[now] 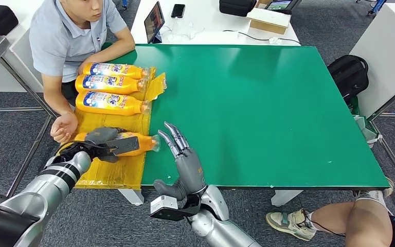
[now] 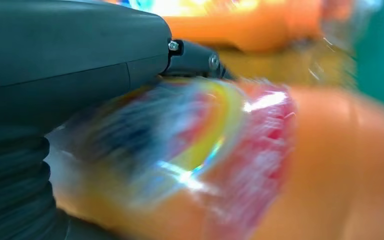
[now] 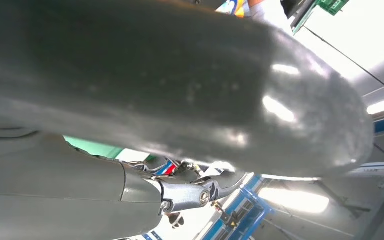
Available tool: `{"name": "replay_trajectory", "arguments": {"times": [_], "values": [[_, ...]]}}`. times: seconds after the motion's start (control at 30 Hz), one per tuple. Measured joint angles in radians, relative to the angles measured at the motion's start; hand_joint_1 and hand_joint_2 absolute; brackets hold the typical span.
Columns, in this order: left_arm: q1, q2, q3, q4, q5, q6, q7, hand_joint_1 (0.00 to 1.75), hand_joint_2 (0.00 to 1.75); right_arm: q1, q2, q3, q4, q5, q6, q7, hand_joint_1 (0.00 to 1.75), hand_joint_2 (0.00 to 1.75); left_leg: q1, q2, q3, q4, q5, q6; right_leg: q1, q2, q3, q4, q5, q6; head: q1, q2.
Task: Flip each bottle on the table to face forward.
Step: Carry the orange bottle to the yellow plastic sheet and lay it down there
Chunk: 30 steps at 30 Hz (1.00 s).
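Orange bottles: four, all lying on their sides on a yellow plastic sheet [image 1: 114,172] along the left strip of the green worktop [image 1: 267,113].
Nearest bottle [image 1: 140,143]: under the open left robot hand, cap end toward the sheet's right edge, close to the worktop's near edge; blurred orange body and coloured label in the left wrist view [image 2: 260,165].
Other three bottles: farthest [image 1: 114,69], middle [image 1: 110,83] and third [image 1: 110,102], side by side at the far end of the sheet, blue-and-white labels up, caps toward the green surface.
Left robot hand [image 1: 104,142]: open over the nearest bottle's body; grey cover beside the label in the left wrist view [image 2: 65,55].
Right robot hand [image 1: 184,160]: holding nothing, fingers straight and apart, raised over the near edge of the worktop just right of the sheet; grey thumb large in the right wrist view [image 3: 180,85].
Open room: broad bare green surface from the sheet's right edge to the worktop's right and far edges.
Edges: sheet's near end overhanging the worktop's near edge.
Person [image 1: 67,36]: seated at the far left corner, one hand [image 1: 64,127] resting at the sheet's left edge, near the left robot hand.
Surroundings: white desk [image 1: 211,20] with a tablet [image 1: 154,21] beyond the far edge; black backpack [image 1: 348,73] on the floor to the right; another person's leg and shoe [image 1: 290,223] at the near right.
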Motion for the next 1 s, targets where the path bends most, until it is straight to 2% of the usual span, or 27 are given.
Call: {"name": "replay_trajectory", "arguments": {"times": [0.17, 0.33, 0.47, 0.6, 0.73, 0.9, 1.0], "values": [[0.012, -0.001, 0.041, -0.006, 0.135, -0.087, -0.149, 0.0, 1.75, -0.01, -0.006, 0.029, 0.0, -0.042, 0.0, 0.0, 0.0, 0.0, 0.0, -0.001, 0.0, 0.0, 0.0, 0.0, -0.001, 0.0, 0.0, 0.0, 0.0, 0.0, 0.0, 0.0], [0.087, -0.017, 0.126, -0.072, 0.407, -0.259, -0.325, 0.0, 1.75, -0.019, -0.009, 0.068, 0.0, -0.079, 0.0, 0.0, 0.0, 0.0, -0.001, 0.0, 0.0, 0.0, 0.0, 0.0, -0.001, 0.0, 0.0, 0.0, 0.0, 0.0, 0.0, 0.0], [0.183, -0.047, 0.187, -0.172, 0.563, -0.312, -0.359, 0.0, 1.75, -0.021, -0.011, 0.083, 0.0, -0.078, 0.0, 0.0, 0.0, 0.0, 0.0, 0.0, 0.0, 0.0, 0.0, 0.0, -0.001, 0.0, -0.001, 0.0, 0.0, 0.0, 0.0, 0.0], [0.254, -0.079, 0.228, -0.268, 0.628, -0.263, -0.349, 0.0, 1.75, -0.022, -0.015, 0.083, 0.0, -0.052, 0.0, 0.0, 0.0, 0.0, -0.001, 0.0, -0.002, 0.0, 0.0, 0.0, -0.001, 0.0, -0.003, -0.001, 0.0, 0.0, 0.0, 0.0], [0.307, -0.125, 0.275, -0.394, 0.725, -0.116, -0.317, 0.0, 1.75, -0.008, -0.016, 0.057, -0.022, -0.006, 0.0, 0.0, 0.0, 1.75, -0.001, -0.001, -0.003, 0.0, 0.0, 0.0, -0.001, 0.0, -0.003, -0.001, 0.0, 0.0, 0.0, 0.0], [0.375, -0.193, 0.315, -0.544, 0.838, 0.051, -0.292, 0.0, 1.75, 0.071, -0.006, 0.005, -0.174, -0.032, 0.0, 0.0, 0.0, 1.75, -0.001, -0.001, -0.003, 0.0, -0.001, 0.0, -0.001, 0.0, -0.004, -0.001, 0.0, 0.0, 0.0, 0.0], [0.432, -0.23, 0.329, -0.626, 0.891, 0.091, -0.307, 0.0, 1.75, 0.132, 0.004, -0.031, -0.284, -0.035, 0.0, -0.001, 0.0, 1.75, -0.001, -0.001, -0.004, 0.0, -0.002, 0.0, -0.001, 0.0, -0.004, -0.001, -0.001, 0.0, 0.0, 0.0]]}}
